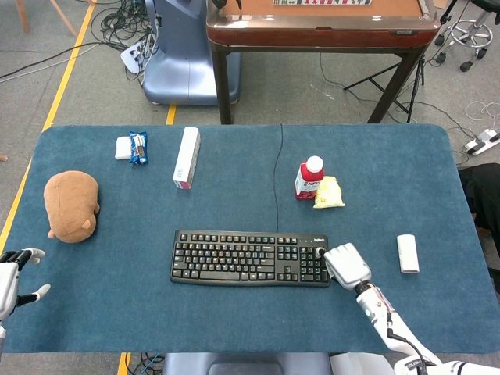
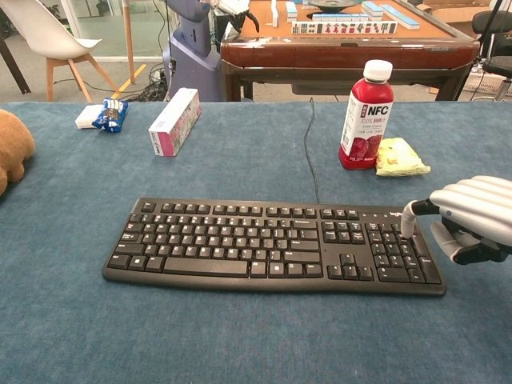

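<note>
- The left hand [image 1: 9,277] hung at the table's [image 1: 234,320] near left edge, fingers spread and holding nothing, with bare cloth around it.
- The right hand [image 2: 468,220] sat at the right end of the keyboard [image 2: 272,246], fingers curled, one fingertip [image 2: 408,219] over the corner keys.
- Farther back stood a red juice bottle [image 2: 366,114], well apart.

Bottle [image 2: 365,117] stands behind keyboard [image 2: 272,246], box [image 2: 174,121] left.
</note>
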Robot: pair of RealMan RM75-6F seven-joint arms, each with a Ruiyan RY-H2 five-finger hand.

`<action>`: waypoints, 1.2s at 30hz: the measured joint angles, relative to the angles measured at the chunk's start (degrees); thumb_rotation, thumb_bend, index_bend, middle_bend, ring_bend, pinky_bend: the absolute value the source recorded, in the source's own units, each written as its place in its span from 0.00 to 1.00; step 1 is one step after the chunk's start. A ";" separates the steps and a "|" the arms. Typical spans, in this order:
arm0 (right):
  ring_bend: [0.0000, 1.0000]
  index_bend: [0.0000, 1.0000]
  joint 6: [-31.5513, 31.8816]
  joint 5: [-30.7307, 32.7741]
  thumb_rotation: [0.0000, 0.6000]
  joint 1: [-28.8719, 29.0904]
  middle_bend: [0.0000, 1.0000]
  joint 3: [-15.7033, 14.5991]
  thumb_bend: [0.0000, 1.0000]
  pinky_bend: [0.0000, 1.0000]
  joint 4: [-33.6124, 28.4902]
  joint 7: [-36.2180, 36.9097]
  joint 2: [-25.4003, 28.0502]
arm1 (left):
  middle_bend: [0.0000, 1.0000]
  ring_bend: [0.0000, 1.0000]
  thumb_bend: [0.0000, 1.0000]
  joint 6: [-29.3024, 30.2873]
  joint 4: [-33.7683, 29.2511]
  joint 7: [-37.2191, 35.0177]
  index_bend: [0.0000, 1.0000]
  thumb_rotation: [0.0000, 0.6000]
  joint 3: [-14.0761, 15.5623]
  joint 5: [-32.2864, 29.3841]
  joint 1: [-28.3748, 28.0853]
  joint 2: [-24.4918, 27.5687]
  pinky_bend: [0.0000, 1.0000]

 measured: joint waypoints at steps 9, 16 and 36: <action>1.00 0.38 -0.57 0.35 1.00 0.81 1.00 -0.24 0.96 1.00 1.59 0.43 -1.66 | 0.45 0.35 0.03 0.05 0.25 -0.89 0.40 1.00 0.02 -0.03 0.18 0.26 0.56; 1.00 0.38 1.00 -0.69 1.00 0.53 1.00 -0.65 0.96 1.00 -0.33 0.76 -0.32 | 0.45 0.35 0.03 0.12 0.07 -1.06 0.40 1.00 0.07 0.12 0.24 0.46 0.56; 0.36 0.38 21.40 -8.34 1.00 -8.89 0.43 -1.06 0.23 0.57 -9.64 5.61 16.21 | 0.45 0.35 0.03 -0.80 0.84 0.33 0.39 1.00 0.78 1.29 -0.45 -1.04 0.56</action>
